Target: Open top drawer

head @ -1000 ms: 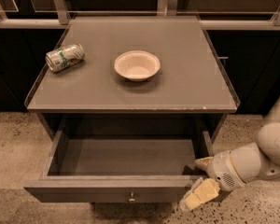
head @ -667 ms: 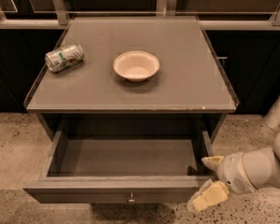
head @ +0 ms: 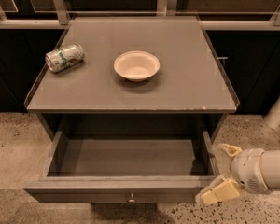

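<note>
Top drawer (head: 107, 190) pulled wide open — grey-brown, small knob (head: 131, 199), gripper (head: 214, 172) spread, holding nothing — beside its right corner

You see a matte grey-brown top drawer (head: 84, 194) with a small metallic knob (head: 131, 199), under a flat grey tabletop (head: 186, 78). The bowl (head: 136, 65) is cream-white, and the can (head: 64, 57) is silver with green print. The gripper (head: 215, 171), just right of the drawer's front corner, has pale yellow fingers (head: 220, 192) on a white wrist. The floor (head: 9, 143) is speckled beige.
</note>
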Motion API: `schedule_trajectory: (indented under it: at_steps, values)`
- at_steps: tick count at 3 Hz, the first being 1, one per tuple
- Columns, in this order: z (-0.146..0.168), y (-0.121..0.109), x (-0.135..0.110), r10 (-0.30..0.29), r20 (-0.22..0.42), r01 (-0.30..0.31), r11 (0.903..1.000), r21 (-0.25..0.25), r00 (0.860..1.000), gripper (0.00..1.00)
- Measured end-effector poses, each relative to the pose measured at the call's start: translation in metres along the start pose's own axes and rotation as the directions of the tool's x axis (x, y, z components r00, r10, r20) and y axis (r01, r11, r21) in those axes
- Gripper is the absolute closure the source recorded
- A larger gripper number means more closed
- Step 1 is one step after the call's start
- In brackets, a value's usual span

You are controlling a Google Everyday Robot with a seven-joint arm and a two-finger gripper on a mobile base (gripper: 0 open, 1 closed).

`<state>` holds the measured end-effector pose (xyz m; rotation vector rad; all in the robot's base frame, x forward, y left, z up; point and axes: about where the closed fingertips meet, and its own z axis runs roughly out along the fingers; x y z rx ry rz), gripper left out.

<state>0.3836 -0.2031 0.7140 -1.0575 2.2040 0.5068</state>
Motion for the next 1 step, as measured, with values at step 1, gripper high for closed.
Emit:
schedule_trajectory:
  at_steps: [1]
  values:
    - [0.0000,0.0000,0.0000,0.000,0.000,0.000,1.0000,0.000,1.000,0.00]
